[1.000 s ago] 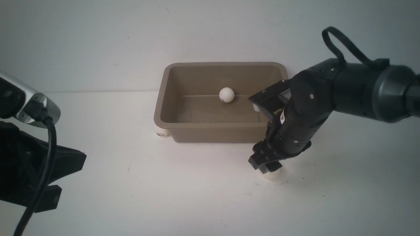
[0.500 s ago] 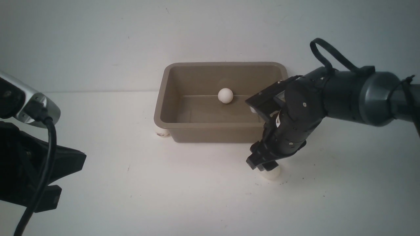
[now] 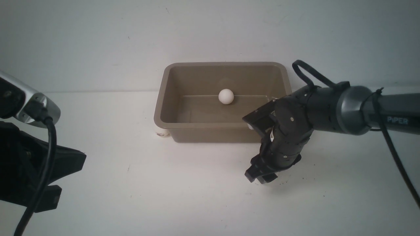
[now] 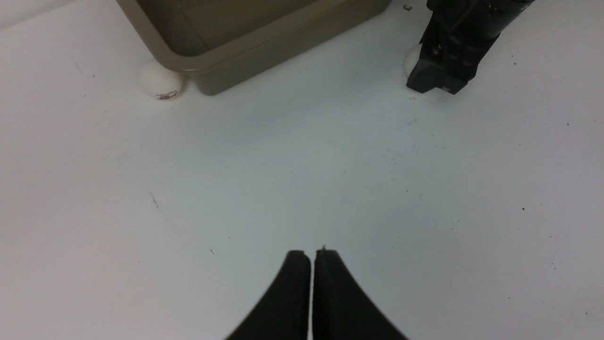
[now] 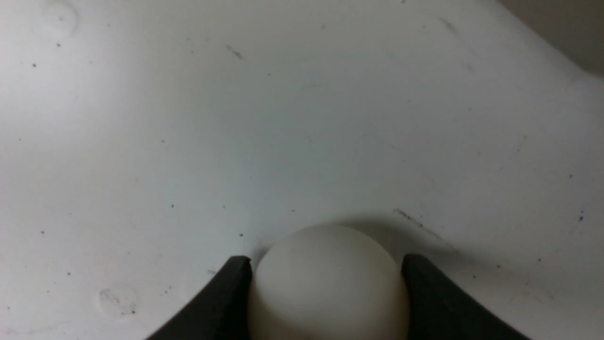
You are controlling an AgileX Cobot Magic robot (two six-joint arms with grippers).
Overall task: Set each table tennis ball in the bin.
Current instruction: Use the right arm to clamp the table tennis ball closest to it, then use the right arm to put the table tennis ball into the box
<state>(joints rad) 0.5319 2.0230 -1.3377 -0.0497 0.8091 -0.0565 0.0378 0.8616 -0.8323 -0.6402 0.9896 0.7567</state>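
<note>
The taupe bin stands at the table's middle back with one table tennis ball lying inside it. A second ball rests on the table against the bin's front left corner, also seen in the left wrist view. My right gripper points down at the table in front of the bin's right end. Its two fingers press on both sides of a third ball, which still sits on the table. My left gripper is shut and empty, well back from the bin.
The white table runs wide to the left, right and front of the bin and meets a white wall behind. My left arm's body and cable fill the near left corner of the front view.
My right arm has come down and slightly forward over the ball in front of the bin. Its fingers have closed in onto the ball. The left arm has not moved.
</note>
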